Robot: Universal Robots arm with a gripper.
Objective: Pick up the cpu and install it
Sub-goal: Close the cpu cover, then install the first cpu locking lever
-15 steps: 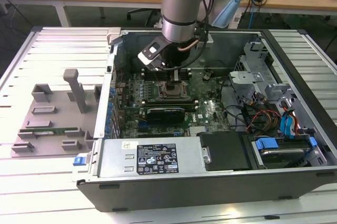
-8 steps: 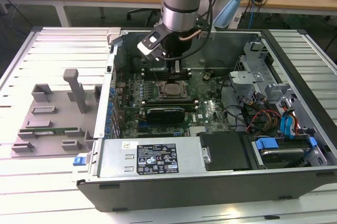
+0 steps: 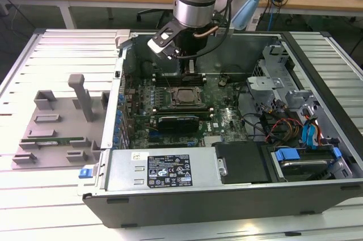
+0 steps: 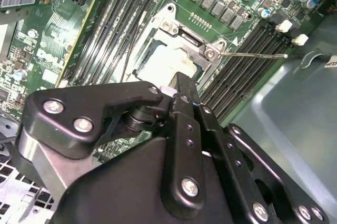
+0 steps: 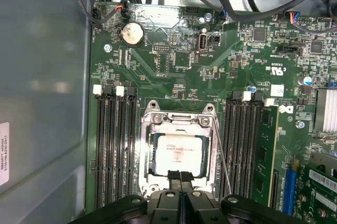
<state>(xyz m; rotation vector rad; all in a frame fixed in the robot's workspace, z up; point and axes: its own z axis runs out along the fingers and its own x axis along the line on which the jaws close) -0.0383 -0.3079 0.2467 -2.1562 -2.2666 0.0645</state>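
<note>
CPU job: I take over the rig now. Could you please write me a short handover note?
The gripper: fingers shut, holding nothing, tips at one edge of the cpu; contact cannot be told.
The cpu lies flat inside the socket frame on the motherboard.
Done: cpu picked and placed in the socket.
Left: whether it is fully seated cannot be told.

We see the cpu silver-grey on top, pale at the edge, with faint print. Socket frame is bare silver metal. Motherboard is green with fine pale traces. Memory slots are black, latches white. Coin cell is silver. Pincer is matte black with silver screw heads. Case is dark grey. Surface is pale grey, ribbed in stripes.
</note>
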